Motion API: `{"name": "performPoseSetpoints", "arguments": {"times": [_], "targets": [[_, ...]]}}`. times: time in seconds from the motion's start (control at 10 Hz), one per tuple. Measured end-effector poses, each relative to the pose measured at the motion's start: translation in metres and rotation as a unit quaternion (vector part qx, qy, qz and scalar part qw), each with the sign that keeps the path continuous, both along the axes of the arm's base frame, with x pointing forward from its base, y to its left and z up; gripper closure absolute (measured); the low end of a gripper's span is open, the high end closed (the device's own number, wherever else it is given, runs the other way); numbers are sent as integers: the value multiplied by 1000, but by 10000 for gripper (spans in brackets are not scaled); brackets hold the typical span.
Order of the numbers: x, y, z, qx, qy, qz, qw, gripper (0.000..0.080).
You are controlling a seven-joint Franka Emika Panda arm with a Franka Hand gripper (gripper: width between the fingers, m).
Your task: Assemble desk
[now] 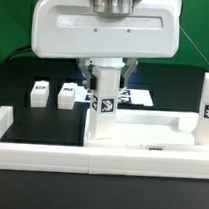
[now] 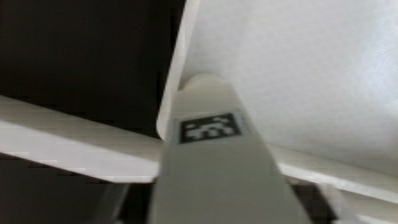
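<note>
Arm (image 1: 105, 32) hangs vert., wrist straight down, jaws low, grip state unclear.

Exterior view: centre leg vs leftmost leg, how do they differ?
Pose: the centre leg stands upright; the leftmost leg lies low. State: the centre leg is between the fingers; the leftmost leg is free. Place: centre leg at the tabletop panel's corner; leftmost leg apart on the black table. Both white, tagged.

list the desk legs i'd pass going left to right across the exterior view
leftmost small leg → second small leg → upright middle leg → upright leg at the right edge
</note>
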State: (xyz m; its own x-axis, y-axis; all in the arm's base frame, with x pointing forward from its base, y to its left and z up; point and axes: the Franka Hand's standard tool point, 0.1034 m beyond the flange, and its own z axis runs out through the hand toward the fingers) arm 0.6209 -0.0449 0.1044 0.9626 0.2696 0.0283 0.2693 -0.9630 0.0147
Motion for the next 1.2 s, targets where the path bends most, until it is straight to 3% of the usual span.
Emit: {"name": "performPoseSetpoints", "arguments": {"times": [0.4,0.7,1.0,1.2], "targets": [[0,0,0,1,0,-18,1000,514],[0,0,0,6,-4,-170,985,512],[-1,-3,-2,31,-15,-374,927,512],[0,-3,-2,34,-13,-451,892,512]]}}
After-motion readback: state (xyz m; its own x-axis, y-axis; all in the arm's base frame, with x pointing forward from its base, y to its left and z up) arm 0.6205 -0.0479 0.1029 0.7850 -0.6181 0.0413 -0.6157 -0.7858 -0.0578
